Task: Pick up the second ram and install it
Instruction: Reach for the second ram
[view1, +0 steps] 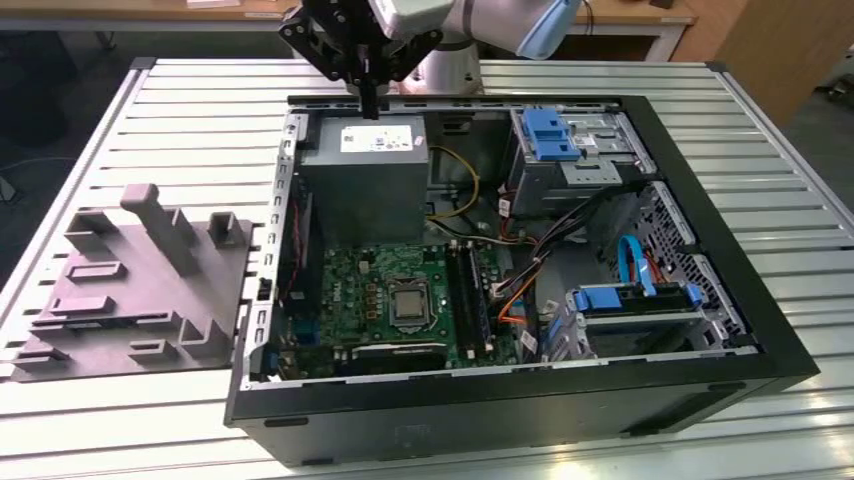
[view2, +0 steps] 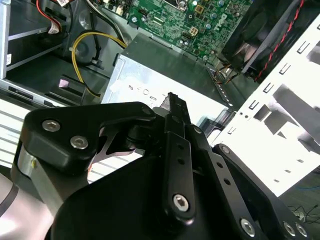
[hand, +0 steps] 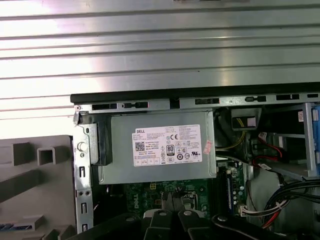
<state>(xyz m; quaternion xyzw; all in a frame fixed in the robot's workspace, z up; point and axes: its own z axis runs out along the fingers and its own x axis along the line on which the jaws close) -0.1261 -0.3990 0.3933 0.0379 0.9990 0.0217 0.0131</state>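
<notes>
The gripper (view1: 367, 106) is hovering over the far edge of the open computer case (view1: 534, 405). Its two black fingers (hand: 165, 202) are pressed together, and nothing is showing between them. In both wrist views it is looking closed and empty.

Directly beneath it, the grey power supply (view1: 360, 165) is sitting in its corner of the case, label facing up.

Moving outward, the green motherboard (view1: 354, 285) is lying flat in the case, with the long black memory slots (view1: 465, 290) running along it. I can't tell whether any stick is seated in them.

Past the case wall, on the exterior view's left, a grey moulded fixture (view1: 134, 290) is resting on the table. In the first wrist view a bluish sliver (hand: 9, 226) is peeking from that fixture's edge. It could be the second ram, but I can't say for certain.

So I'm judging this as the early going. Nothing is in the fingers, the gripper is well apart from both fixture and slots, and both the pick-up and the seating seem left to do.

The slatted metal table (view1: 174, 120) is carrying all of it, its ribs catching bright glare. Beyond it, wooden furniture (view1: 767, 40) and dark floor are bordering the room.
</notes>
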